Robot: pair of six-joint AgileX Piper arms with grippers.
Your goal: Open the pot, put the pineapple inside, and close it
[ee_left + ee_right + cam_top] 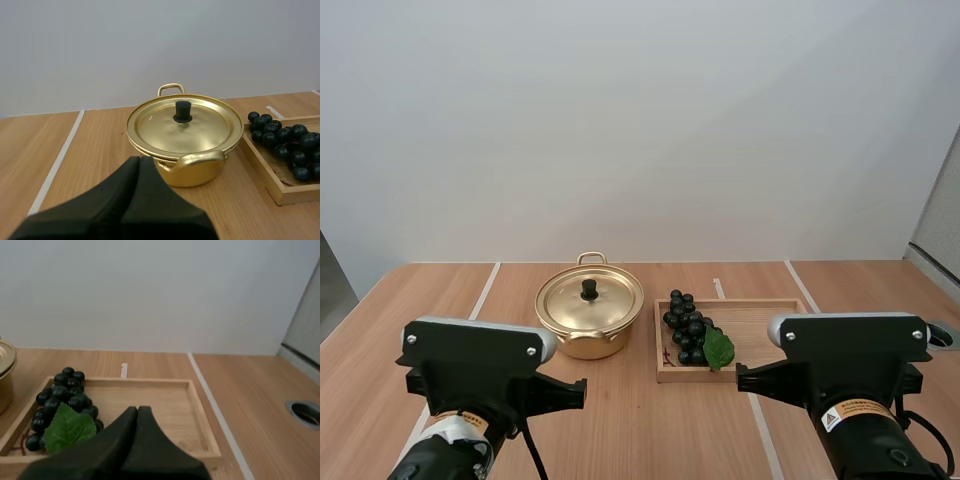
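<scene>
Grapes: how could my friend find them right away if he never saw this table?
Look at the wooden table, then at the shallow wooden tray beside the shiny golden pot. The grapes lie at the tray's end nearest the pot. They are a bunch of small dark round berries with one green leaf, unlike anything else there.

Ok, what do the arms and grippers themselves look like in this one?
Both are black blocks with silver-grey rounded caps: left arm, right arm. The right carries an orange-and-white warning label. The left gripper and right gripper have matte black tapering fingers.
</scene>
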